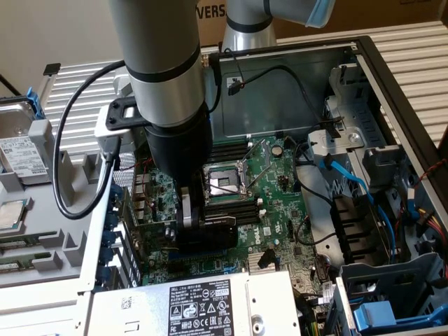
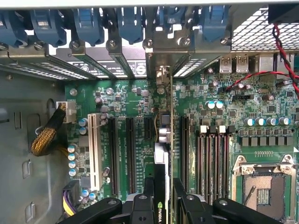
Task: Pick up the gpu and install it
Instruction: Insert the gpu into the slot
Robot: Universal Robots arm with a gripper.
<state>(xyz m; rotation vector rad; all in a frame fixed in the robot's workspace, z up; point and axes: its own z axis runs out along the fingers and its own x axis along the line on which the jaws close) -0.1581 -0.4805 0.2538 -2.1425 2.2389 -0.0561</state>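
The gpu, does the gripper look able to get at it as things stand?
Yes, apparently: the gripper is shut on the gpu, holding it edge-on over the motherboard slots inside the open case.

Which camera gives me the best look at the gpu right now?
The wrist view: the gpu stands edge-on between the jaws, above the motherboard slots. In the exterior view the gpu is mostly hidden by the arm.

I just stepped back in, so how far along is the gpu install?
Pickup looks done: the hand holds the gpu edge-on over the motherboard, its bracket end near the rear slot openings. Whether it is seated in a slot I cannot tell. Release remains.
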